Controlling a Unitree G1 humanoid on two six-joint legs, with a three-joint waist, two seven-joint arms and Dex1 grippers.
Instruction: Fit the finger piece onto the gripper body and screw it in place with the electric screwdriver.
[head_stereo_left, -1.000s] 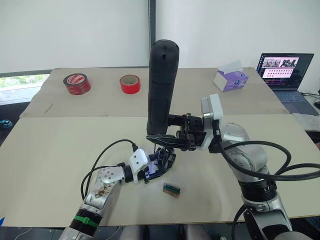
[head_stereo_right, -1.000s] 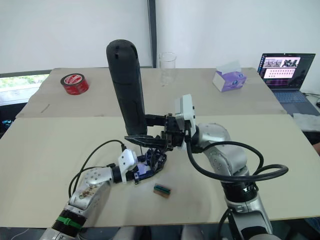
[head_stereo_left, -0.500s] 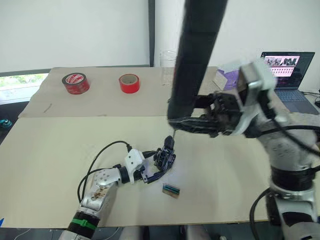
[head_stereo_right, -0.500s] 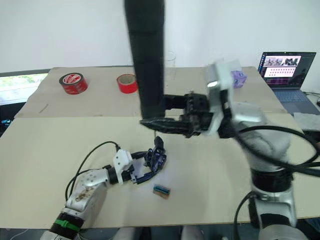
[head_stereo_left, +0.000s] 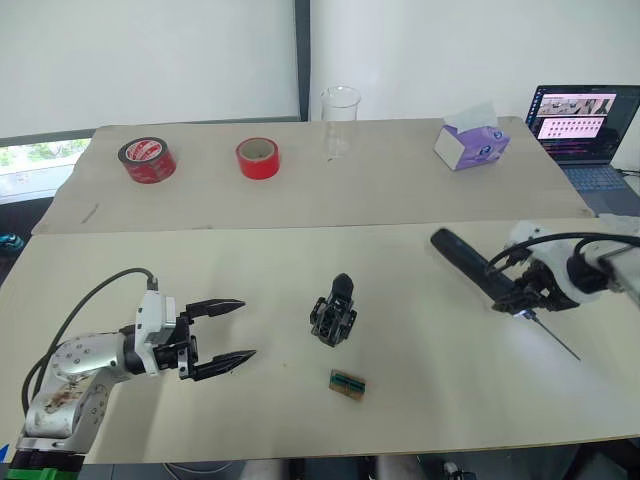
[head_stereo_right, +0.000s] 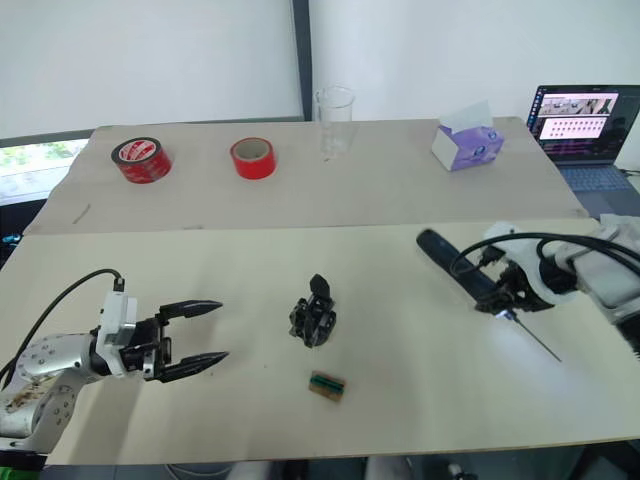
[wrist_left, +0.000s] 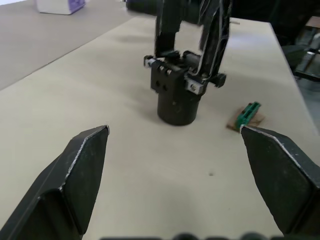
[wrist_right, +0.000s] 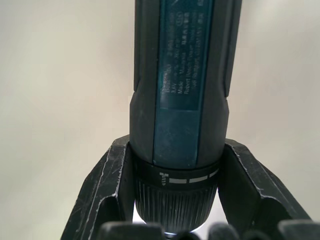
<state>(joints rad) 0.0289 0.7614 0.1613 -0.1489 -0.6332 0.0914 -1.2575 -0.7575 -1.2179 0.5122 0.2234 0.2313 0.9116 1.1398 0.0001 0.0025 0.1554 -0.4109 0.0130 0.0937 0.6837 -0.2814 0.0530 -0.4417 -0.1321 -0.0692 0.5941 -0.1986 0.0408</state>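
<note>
The gripper body (head_stereo_left: 335, 312) stands upright on its round base in the middle of the near table, free of both grippers. In the left wrist view two black fingers rise from the gripper body (wrist_left: 175, 100); the finger piece looks to be one of them, and I cannot tell which. My left gripper (head_stereo_left: 243, 330) is open, about a hand's width to the body's left and pointing at it. The electric screwdriver (head_stereo_left: 475, 268) lies low at the right with its thin bit (head_stereo_left: 558, 342) pointing toward the near edge. My right gripper (head_stereo_left: 520, 297) is shut on its collar, fingers (wrist_right: 112, 170) on both sides.
A tiny green-and-brown block (head_stereo_left: 347, 382) lies just in front of the gripper body. On the far table stand two red tape rolls (head_stereo_left: 146, 160) (head_stereo_left: 258, 157), a clear beaker (head_stereo_left: 340, 108), a purple tissue box (head_stereo_left: 470, 145) and a laptop (head_stereo_left: 590, 115).
My left gripper let go of the gripper body, drew back to the left and opened. My right arm swung the screwdriver from upright over the body down to the right side.
</note>
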